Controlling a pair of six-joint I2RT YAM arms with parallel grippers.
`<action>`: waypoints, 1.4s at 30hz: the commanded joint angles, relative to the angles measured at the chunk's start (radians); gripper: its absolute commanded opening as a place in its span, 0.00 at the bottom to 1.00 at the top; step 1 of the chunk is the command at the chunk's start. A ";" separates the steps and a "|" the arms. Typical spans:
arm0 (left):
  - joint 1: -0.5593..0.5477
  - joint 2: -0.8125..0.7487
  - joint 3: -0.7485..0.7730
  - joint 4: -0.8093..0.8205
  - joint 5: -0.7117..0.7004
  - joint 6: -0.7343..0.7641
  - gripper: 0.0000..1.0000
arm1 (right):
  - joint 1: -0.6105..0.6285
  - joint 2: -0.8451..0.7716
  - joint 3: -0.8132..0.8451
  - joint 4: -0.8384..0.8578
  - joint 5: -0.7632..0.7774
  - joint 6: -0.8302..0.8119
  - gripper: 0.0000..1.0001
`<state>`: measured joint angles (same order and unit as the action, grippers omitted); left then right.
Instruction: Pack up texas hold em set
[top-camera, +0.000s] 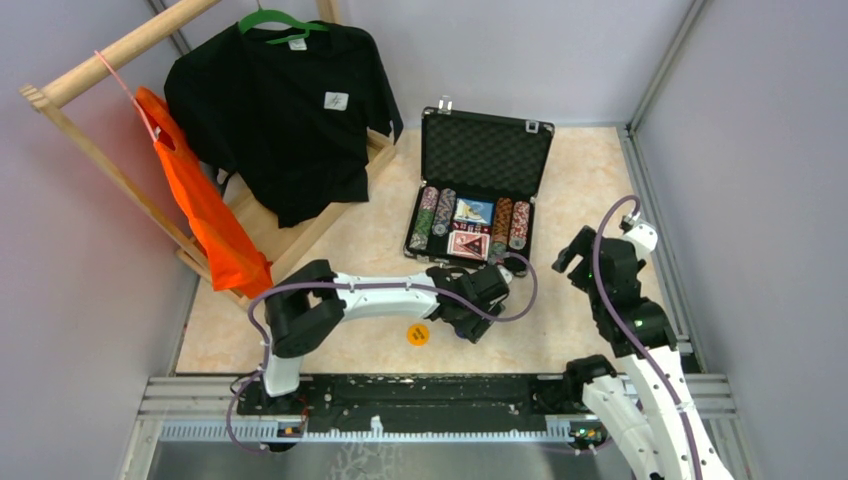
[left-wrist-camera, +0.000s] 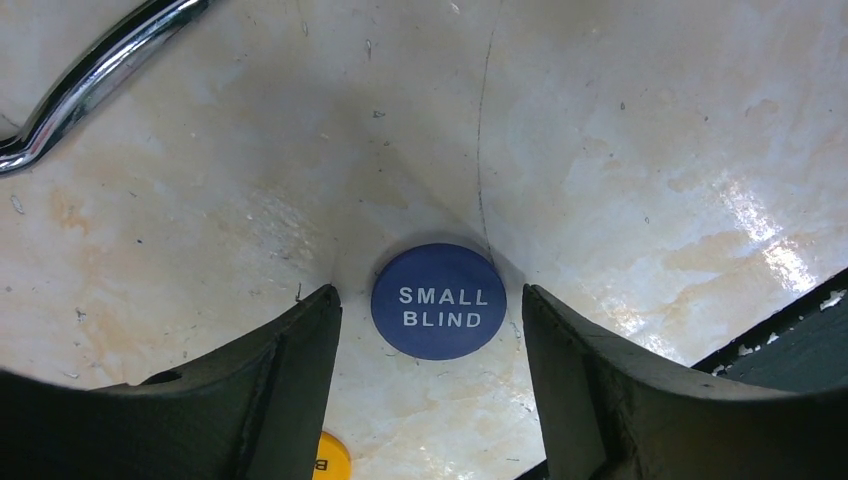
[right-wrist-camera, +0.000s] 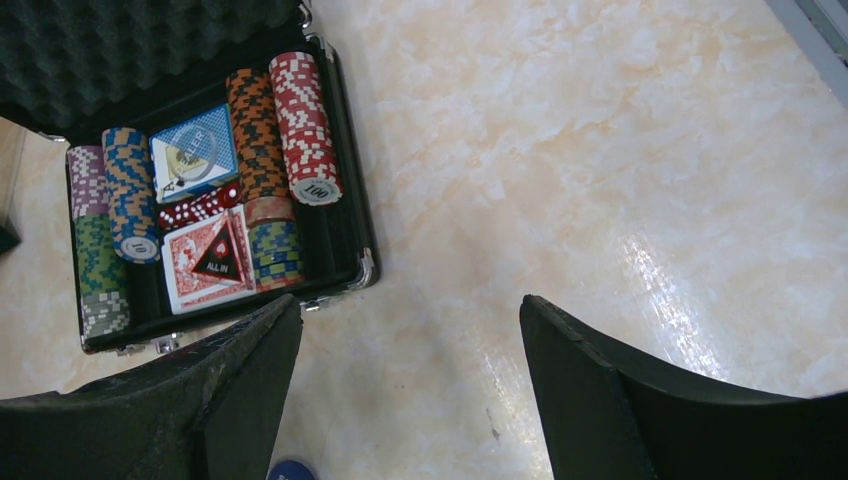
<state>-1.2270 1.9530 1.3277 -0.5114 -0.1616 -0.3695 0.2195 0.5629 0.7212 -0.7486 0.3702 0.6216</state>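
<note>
The case (right-wrist-camera: 352, 225) is set on the counter (top-camera: 585, 180) with its lid (top-camera: 486, 150) raised upright; the inner face of the lid is lined with dark egg-crate foam. The base is divided into long compartments.

Contents of the base, as seen from the right wrist:
- A red-and-white chip row (right-wrist-camera: 300, 120) is laid on its side in the outermost right compartment.
- An orange chip row (right-wrist-camera: 252, 125) is laid just beside it, with a short blue-and-yellow chip stack (right-wrist-camera: 275, 252) at its near end.
- A blue-backed card deck (right-wrist-camera: 192, 152) and a red-backed card deck (right-wrist-camera: 205, 270) are placed in the centre, with red dice (right-wrist-camera: 200, 207) lined up between them.
- A triangular "ALL IN" token (right-wrist-camera: 218, 258) is rested on the red-backed deck.
- A blue-and-orange chip row (right-wrist-camera: 130, 190), a purple chip row (right-wrist-camera: 87, 180) and a green chip row (right-wrist-camera: 100, 285) are held on the left side.

Two round tokens are located outside the case, on the counter. A blue "SMALL BLIND" token (left-wrist-camera: 438, 301) is laid flat near the chrome handle (left-wrist-camera: 90, 75) of the case. A yellow token (top-camera: 418, 334) is laid nearby.

The left gripper (left-wrist-camera: 430, 292) is lowered over the blue token with its fingers apart, one on each side; no contact with the token is seen. The right gripper (right-wrist-camera: 410, 330) is held open above bare counter to the right of the case, and nothing is gripped.
</note>
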 joint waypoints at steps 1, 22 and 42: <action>-0.015 0.031 0.018 -0.041 -0.020 0.006 0.72 | -0.009 -0.015 0.007 0.023 0.017 -0.011 0.80; -0.036 0.068 0.033 -0.082 -0.029 0.006 0.66 | -0.009 -0.029 -0.016 0.028 0.016 -0.016 0.80; -0.038 0.070 0.043 -0.100 -0.036 0.003 0.49 | -0.010 -0.031 -0.040 0.043 0.007 -0.015 0.80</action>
<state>-1.2572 1.9823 1.3655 -0.5591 -0.2089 -0.3668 0.2195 0.5430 0.6804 -0.7429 0.3698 0.6201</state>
